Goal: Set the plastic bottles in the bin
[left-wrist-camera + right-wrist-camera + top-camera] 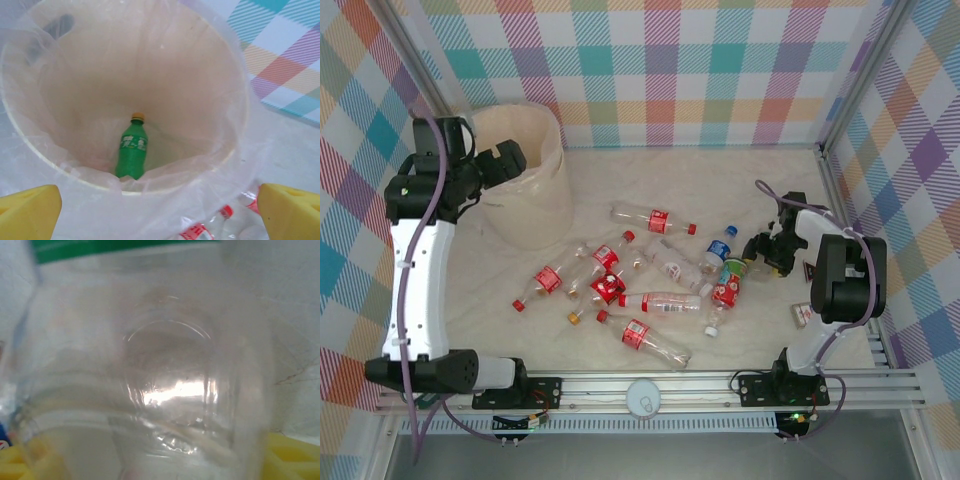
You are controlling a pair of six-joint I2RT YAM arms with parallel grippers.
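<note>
With right pincer [755, 255] at three o'clock, straddles green-labelled bottle [733, 270] bound for bin [535, 205], grasp unconfirmable; holds left pincer [512, 160] splayed.

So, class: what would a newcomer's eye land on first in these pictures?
The jumble of plastic bottles strewn across the middle of the table, mostly red-capped. Next, the cream bin at the far left, with one green bottle inside it and the left tool open over it.

Plaid walls [660, 70], cream marbled tabletop [740, 185], aluminium rail [600, 379]
</note>
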